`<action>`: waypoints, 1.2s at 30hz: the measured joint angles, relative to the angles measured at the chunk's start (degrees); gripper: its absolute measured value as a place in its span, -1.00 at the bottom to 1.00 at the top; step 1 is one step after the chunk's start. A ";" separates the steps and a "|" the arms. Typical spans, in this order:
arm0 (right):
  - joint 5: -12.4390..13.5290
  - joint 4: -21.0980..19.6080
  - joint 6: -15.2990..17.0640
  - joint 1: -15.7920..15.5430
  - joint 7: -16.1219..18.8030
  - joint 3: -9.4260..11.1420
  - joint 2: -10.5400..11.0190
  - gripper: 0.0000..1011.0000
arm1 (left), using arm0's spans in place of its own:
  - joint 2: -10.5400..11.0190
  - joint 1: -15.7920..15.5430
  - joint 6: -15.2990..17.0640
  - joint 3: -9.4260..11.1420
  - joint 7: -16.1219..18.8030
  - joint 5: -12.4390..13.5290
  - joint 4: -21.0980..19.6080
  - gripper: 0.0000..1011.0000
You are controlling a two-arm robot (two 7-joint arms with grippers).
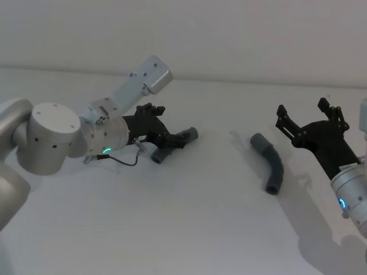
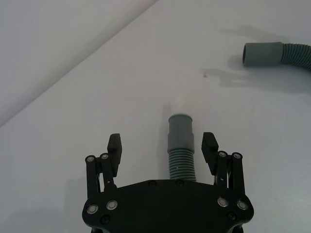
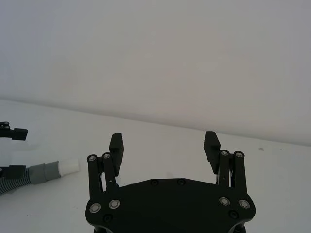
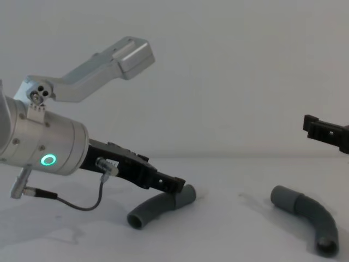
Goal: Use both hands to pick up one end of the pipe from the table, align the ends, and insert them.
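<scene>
Head view shows the two pipes lying well apart on the white table point(image 1: 189, 229). The left pipe point(image 1: 172, 146) lies just left of centre, its cuffed end pointing right towards the other one. The left gripper point(image 1: 171, 137) reaches in low from the left and straddles it.

In the left wrist view that gripper point(image 2: 162, 141) is wide open. One finger point(image 2: 114, 144) stands on each side of the ribbed part of the left pipe point(image 2: 181, 158), just behind the grey collar, with a gap on both sides, so nothing is gripped. The white tip point(image 2: 179, 104) sticks out past the collar.

The right pipe point(image 1: 270, 165) lies right of centre, curved, with its socket point(image 1: 258, 140) at the far end and its ribbed end nearer. The left wrist view shows that socket point(image 2: 262, 53) facing the left pipe.

The right gripper point(image 1: 305, 112) is at far right, just right of the right pipe and beyond it. In the chest view it point(image 4: 326, 131) hangs well above the right pipe point(image 4: 308, 214). The right wrist view shows its jaws spread wide and empty point(image 3: 164, 143).
</scene>
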 joint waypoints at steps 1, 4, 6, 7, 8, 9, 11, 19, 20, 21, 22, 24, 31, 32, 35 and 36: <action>0.00 0.00 0.00 0.00 0.00 0.00 0.00 0.98 | -0.12 -0.09 0.09 0.00 -0.01 0.02 0.21 0.98; 0.00 0.00 0.00 0.00 0.00 0.00 0.00 0.98 | -0.74 -0.40 0.25 0.01 -0.02 0.14 1.19 0.98; 0.00 0.00 0.00 0.00 0.00 0.00 0.00 0.98 | -1.25 -0.60 0.27 0.01 -0.02 0.21 1.93 0.98; 0.00 0.00 0.00 0.00 0.00 0.00 0.00 0.98 | -1.41 -0.65 0.27 0.02 -0.02 0.23 2.15 0.98; 0.00 0.00 0.00 0.00 0.00 0.00 0.00 0.98 | -1.59 -0.71 0.28 0.03 -0.02 0.25 2.36 0.98; 0.00 0.00 0.00 0.00 0.00 0.00 0.00 0.98 | -1.88 -0.82 0.28 0.07 -0.03 0.29 2.80 0.98; 0.00 0.00 0.00 0.00 0.00 0.00 0.00 0.98 | -2.35 -1.02 0.28 0.15 -0.13 0.35 3.51 0.98; 0.00 0.00 0.00 0.00 0.00 0.00 0.00 0.98 | -3.40 -1.52 0.36 0.46 -0.50 0.69 5.06 0.98; 0.00 0.00 0.00 0.00 0.00 0.00 0.00 0.98 | -3.47 -1.56 0.40 0.48 -0.53 0.74 5.20 0.98; 0.00 0.00 0.00 0.00 0.00 0.00 0.00 0.98 | -3.57 -1.62 0.49 0.52 -0.56 0.84 5.37 0.98; 0.00 0.00 0.00 0.00 0.00 0.00 0.00 0.98 | -3.63 -1.65 0.55 0.53 -0.57 0.90 5.43 0.98; 0.00 0.00 0.00 0.00 0.00 0.00 0.00 0.98 | -3.75 -1.69 0.65 0.55 -0.57 1.00 5.58 0.98; 0.00 0.00 0.00 0.00 0.00 0.00 0.00 0.98 | -4.22 -1.88 1.17 0.56 -0.59 1.47 6.08 0.98; 0.00 0.00 0.00 0.00 0.00 0.00 0.00 0.98 | -4.25 -1.89 1.23 0.55 -0.60 1.51 6.11 0.98; 0.00 0.00 0.00 0.00 0.00 0.00 0.00 0.98 | -4.44 -2.05 1.43 0.56 -0.74 1.69 6.40 0.98; 0.00 0.00 0.00 0.00 0.00 0.00 0.00 0.98 | -4.53 -2.10 1.51 0.57 -0.82 1.74 6.52 0.98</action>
